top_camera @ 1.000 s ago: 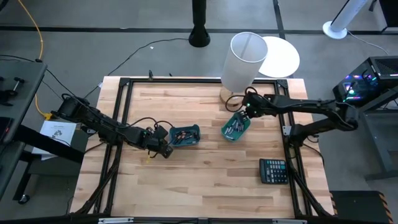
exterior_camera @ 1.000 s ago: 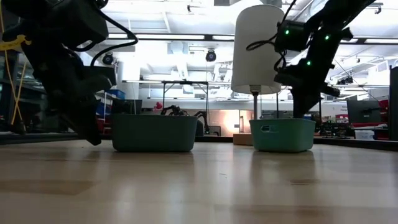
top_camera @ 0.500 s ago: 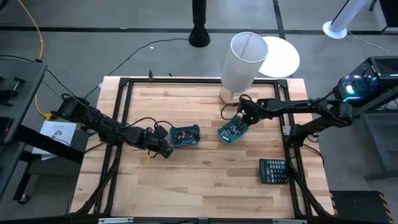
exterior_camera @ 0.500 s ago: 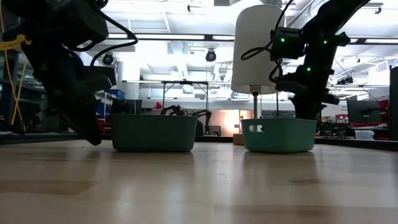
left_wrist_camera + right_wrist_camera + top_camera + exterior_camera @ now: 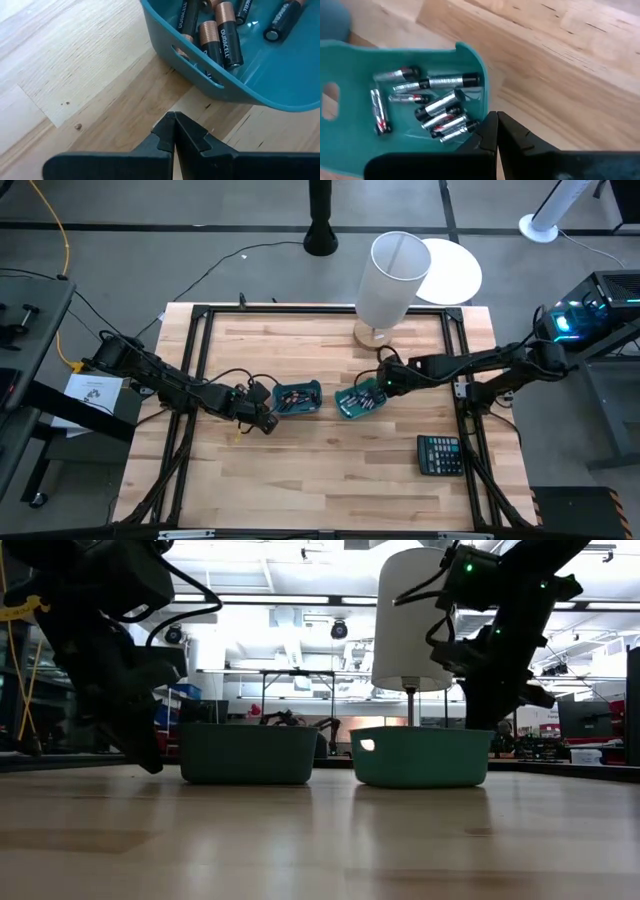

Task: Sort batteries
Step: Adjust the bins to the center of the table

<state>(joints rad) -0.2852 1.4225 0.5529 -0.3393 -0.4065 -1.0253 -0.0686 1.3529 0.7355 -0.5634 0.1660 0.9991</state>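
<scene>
My right gripper (image 5: 496,131), fingers pinching the teal bin's (image 5: 472,62) thin rim, is dragging the bin toward the table's centre; the silvery batteries (image 5: 442,107) inside look light, stiff, slippery and roll-prone, so I'd pinch one mid-barrel.

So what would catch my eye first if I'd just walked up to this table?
Probably the two small teal bins side by side mid-table: the left bin holds dark, copper-topped batteries, the right bin silvery batteries. Each dark arm has a shut pincer at a bin: the left pincer beside the left one, the right pincer at the right one's rim. A tall white cylinder stands behind.
</scene>
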